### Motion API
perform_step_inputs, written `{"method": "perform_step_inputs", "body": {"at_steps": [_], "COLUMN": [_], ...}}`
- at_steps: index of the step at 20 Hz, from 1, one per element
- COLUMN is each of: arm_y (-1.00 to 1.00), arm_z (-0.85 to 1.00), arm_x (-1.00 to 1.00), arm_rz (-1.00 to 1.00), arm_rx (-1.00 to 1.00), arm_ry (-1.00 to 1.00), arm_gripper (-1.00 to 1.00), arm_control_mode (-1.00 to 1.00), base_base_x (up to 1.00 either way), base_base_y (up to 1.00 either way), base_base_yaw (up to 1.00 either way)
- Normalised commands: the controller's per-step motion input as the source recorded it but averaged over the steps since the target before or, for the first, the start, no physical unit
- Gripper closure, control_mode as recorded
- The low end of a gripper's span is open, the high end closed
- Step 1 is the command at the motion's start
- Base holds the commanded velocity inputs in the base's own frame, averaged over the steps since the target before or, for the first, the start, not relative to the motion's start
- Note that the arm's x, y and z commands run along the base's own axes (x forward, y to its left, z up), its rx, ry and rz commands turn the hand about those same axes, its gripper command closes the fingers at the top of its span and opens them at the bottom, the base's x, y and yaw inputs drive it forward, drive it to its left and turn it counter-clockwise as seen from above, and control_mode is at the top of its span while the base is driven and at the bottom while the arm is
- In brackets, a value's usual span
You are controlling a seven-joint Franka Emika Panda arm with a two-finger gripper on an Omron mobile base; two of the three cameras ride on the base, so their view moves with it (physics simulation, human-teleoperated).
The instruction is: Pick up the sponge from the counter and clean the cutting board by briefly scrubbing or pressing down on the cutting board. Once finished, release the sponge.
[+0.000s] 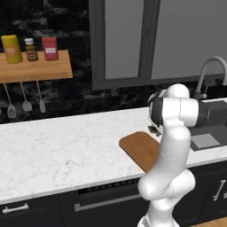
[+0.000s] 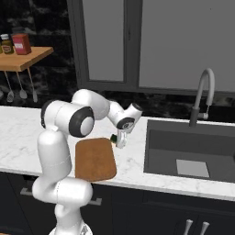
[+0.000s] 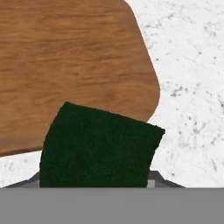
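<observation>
Sponge position: your gripper [image 2: 118, 140] carries the sponge [image 3: 98, 146] between its jaws, above the cutting board's [image 2: 94, 159] far corner near the sink [image 2: 183, 153].
Materials: dark green, rough-textured sponge; brown wood-grain board with rounded corners; white veined marble counter [image 1: 57, 150].
Jaws: wide apart, clamping the sponge.

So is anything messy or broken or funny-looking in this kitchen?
Nothing stands out. The cutting board lies flat on the counter, sticking out a little past its front edge. The gripper holds the sponge at the board's far corner. The bottles on the shelf stand upright.
</observation>
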Motion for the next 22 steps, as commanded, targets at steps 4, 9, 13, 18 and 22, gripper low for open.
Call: {"method": "perform_step_inputs", "body": {"at_steps": [4, 9, 13, 18, 22], "arm_y": [-0.85, -0.32, 0.02, 0.22, -0.05], "arm_z": [0.02, 0.00, 0.00, -0.08, 0.00], "arm_x": [-0.11, 0.10, 0.32, 0.18, -0.14], "arm_rz": [-0.03, 0.00, 0.06, 0.16, 0.07], "arm_rx": [0.00, -0.07, -0.12, -0.07, 0.00], "arm_ry": [0.00, 0.00, 0.02, 0.06, 0.00], "arm_gripper": [1.00, 1.00, 1.00, -1.00, -1.00], "arm_control_mode": [-1.00, -1.00, -1.00, -1.00, -1.00], "base_base_x": [0.00, 0.00, 0.00, 0.00, 0.00], "base_base_y": [0.00, 0.00, 0.00, 0.00, 0.00], "base_base_yaw": [0.00, 0.00, 0.00, 0.00, 0.00]}}
